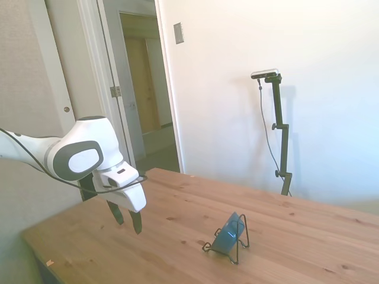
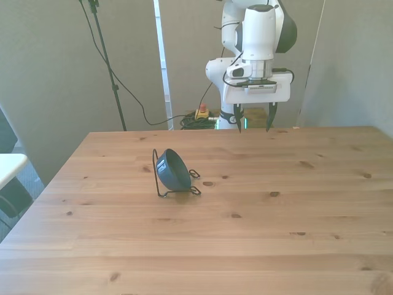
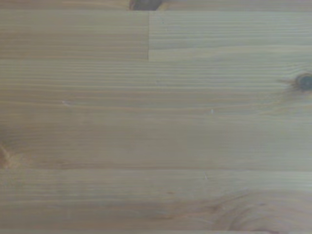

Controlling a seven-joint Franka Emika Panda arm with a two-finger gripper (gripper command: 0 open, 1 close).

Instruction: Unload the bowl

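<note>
Bowl is the first word here because the blue bowl is what matters most. It is seen standing on its edge in a small black wire rack, so it is tipped up and not lying flat. In the front view, its open mouth is turned toward the front view's right and a little toward the camera, and its round bottom is turned toward the front view's left. In the side view, the bowl is seen nearly edge-on, leaning against the tall loop of the rack. The rack is set on the wooden table, near the middle of it.

The gripper is held up in the air over the far part of the table, well apart from the bowl. Its two dark fingers are pointed down and are spread wide. Nothing is held between them. In the side view the gripper is seen above the wood.

Only bare table boards with a few dark knots are shown in the wrist view.
</note>
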